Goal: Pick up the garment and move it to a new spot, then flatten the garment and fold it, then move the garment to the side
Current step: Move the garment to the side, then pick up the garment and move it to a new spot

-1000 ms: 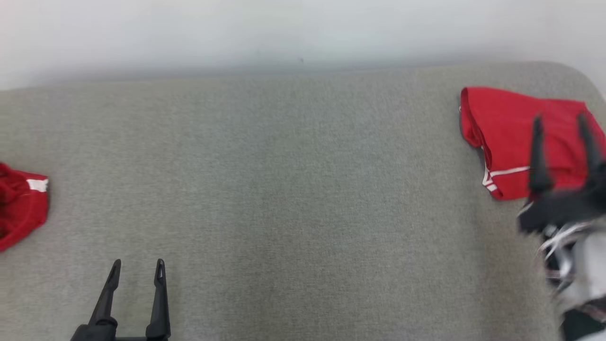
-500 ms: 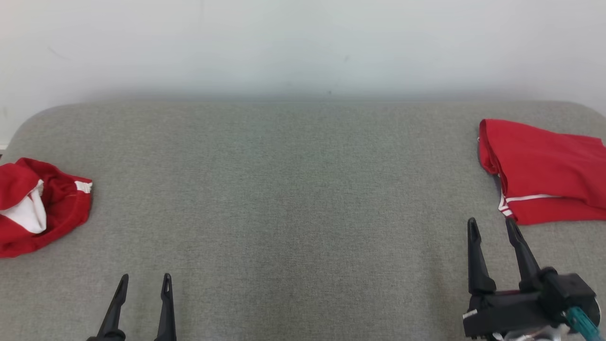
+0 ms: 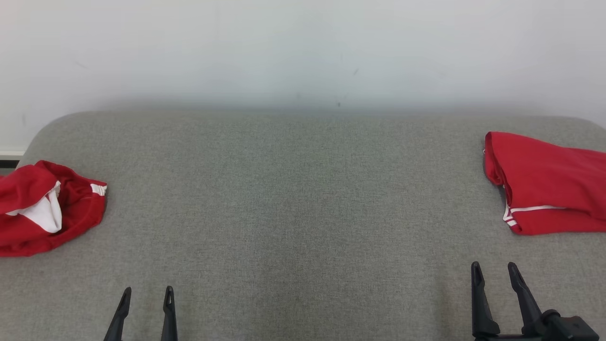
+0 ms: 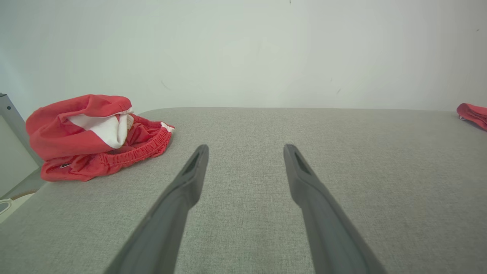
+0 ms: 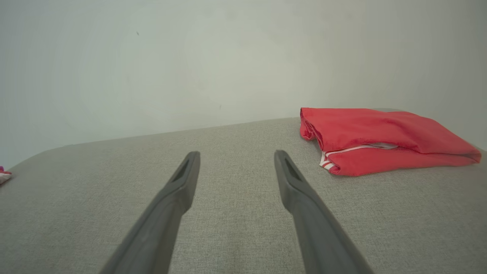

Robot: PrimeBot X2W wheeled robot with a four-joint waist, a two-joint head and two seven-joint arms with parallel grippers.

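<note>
Crosswise lies the folded red garment (image 3: 549, 184), closed end leftward.

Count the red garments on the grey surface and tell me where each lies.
2. The crumpled garment lies at the grey surface's left end; the folded garment lies at its right end. Both run past the head view's edge, so more could be hidden there.
</note>
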